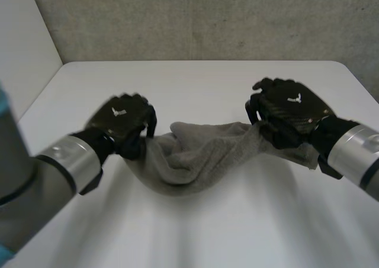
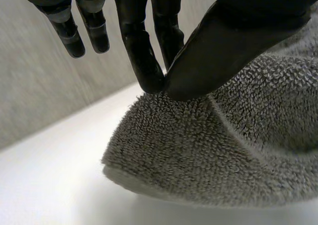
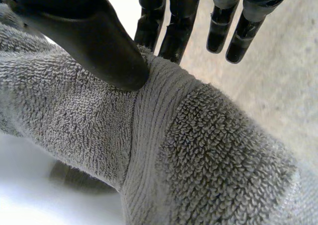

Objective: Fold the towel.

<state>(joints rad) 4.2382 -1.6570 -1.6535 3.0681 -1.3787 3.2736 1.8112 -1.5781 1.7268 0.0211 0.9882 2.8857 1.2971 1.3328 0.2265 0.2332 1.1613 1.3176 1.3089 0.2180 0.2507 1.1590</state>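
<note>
Grey looped-terry towel (image 1: 195,152) sagging bunched over white desk (image 1: 195,84), left hand (image 1: 121,123) and right hand (image 1: 290,111) pinching opposite ends

A plain robotics lab: a white bench (image 1: 201,232) against a grey concrete wall (image 1: 207,19), with a white panel (image 1: 23,43) at one side.

Light's soft and even, coming from overhead as far as we can tell. The white table (image 1: 195,84) comes out really bright, close to washed out along its near side in the head view. The towel (image 1: 195,155) throws a dim, soft-edged shadow under its sagging middle. Both wrist views give us a darker patch beneath the cloth and pale glare on the tabletop.
</note>
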